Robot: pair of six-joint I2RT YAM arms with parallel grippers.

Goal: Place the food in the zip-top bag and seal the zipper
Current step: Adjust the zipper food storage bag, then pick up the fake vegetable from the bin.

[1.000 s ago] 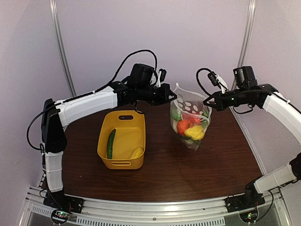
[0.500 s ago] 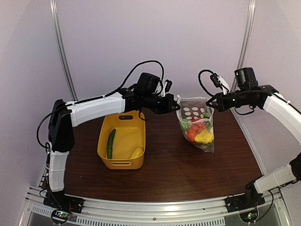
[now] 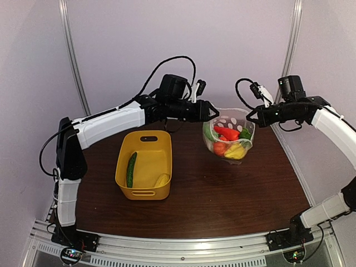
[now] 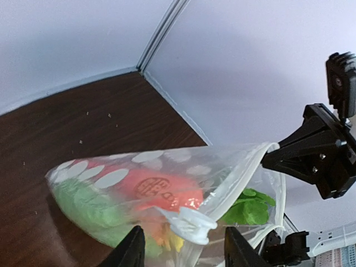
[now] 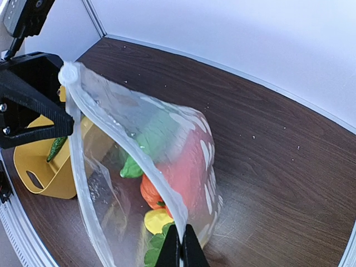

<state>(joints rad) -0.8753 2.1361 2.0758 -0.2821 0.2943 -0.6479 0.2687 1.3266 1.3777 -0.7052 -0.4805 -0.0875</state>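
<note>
Zip-top bag [image 3: 225, 123] hangs to the R of the yellow tub [image 3: 120, 167] and a bit farther back, belly sagging w/ food [image 3: 231, 146]: red, orange, yellow and green pcs. Can't tell if its bottom touches the table [image 3: 194, 206].

Key relation: the bag mouth's long axis runs sideways, from the tub side to the side away from the tub, w/ one gripper at each end.
- R gripper [image 3: 251, 118] is on the end far from the tub, fingers together and pinched on the zipper [image 5: 146, 167] edge. It alone carries the bag.
- L gripper [image 3: 213, 112] is at the tub-side end, fingers [image 4: 130, 250] apart. The bag's corner tab lies loose in the gap, not clamped.

Not all food is in: a cucumber [image 3: 131, 169] and a yellow pc [image 3: 162, 179] lie in the tub, cucumber lengthwise front-to-back by the tub's L wall. L arm is nearer the tub, so prob the one to fetch them; R gripper is well apart from it.

Poses: L arm stretched long and high over the tub's back edge, wrist about level, pointing at the bag. R arm bent in from the far side, wrist pointing back toward the tub.
</note>
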